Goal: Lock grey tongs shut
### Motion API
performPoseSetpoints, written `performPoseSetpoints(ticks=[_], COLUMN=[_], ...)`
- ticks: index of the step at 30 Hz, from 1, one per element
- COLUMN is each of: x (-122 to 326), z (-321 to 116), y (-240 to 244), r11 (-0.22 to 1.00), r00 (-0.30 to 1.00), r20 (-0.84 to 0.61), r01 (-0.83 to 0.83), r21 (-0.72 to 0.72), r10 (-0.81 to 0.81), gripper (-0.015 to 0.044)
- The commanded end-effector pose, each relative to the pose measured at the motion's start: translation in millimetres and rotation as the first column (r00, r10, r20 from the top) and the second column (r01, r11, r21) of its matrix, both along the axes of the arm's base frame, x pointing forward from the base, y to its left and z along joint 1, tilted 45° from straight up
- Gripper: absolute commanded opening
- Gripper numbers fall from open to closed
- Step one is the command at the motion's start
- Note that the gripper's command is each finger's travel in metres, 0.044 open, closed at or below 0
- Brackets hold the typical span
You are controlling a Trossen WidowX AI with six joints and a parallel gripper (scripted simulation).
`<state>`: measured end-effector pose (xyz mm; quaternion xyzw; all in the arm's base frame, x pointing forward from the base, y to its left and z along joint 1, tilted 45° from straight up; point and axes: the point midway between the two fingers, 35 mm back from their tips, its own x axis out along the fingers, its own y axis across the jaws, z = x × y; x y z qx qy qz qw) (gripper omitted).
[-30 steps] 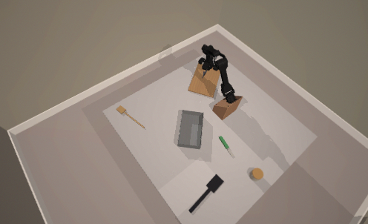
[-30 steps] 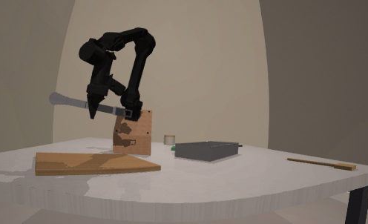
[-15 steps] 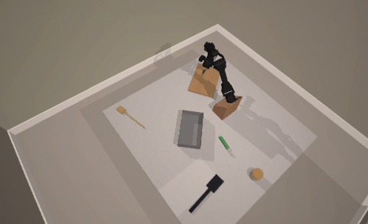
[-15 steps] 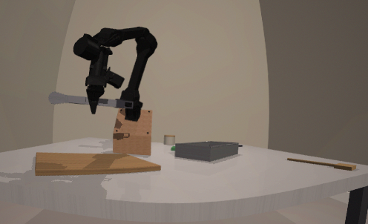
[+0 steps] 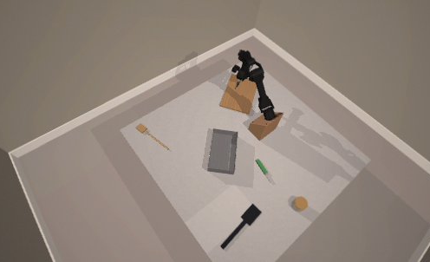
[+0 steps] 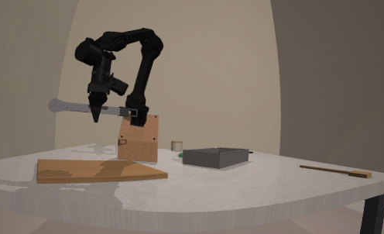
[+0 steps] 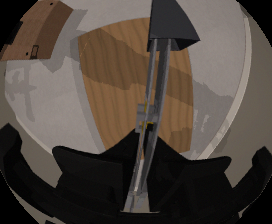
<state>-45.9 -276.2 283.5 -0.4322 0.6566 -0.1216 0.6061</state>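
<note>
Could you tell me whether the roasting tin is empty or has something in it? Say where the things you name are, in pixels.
Empty: the roasting tin (image 5: 235,152) (image 6: 201,159) shows only bare floor from above.

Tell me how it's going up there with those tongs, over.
End effector shut on tongs. Tongs near level, above wooden board, not yet laid down. Nothing seen between tongs and board.
</note>
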Motion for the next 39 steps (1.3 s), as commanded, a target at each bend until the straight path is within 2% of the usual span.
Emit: performPoseSetpoints(ticks=[1,39], x=[-0.1,6.0], z=[-6.9,-49.8], y=[-5.7,-50.7], r11=[1.0,1.0], r00=[1.0,1.0], r20=[0.004,0.006], r01=[0.005,0.005], r21=[0.006,0.005], r10=[-0.005,-0.005], gripper=[-0.015,-0.015])
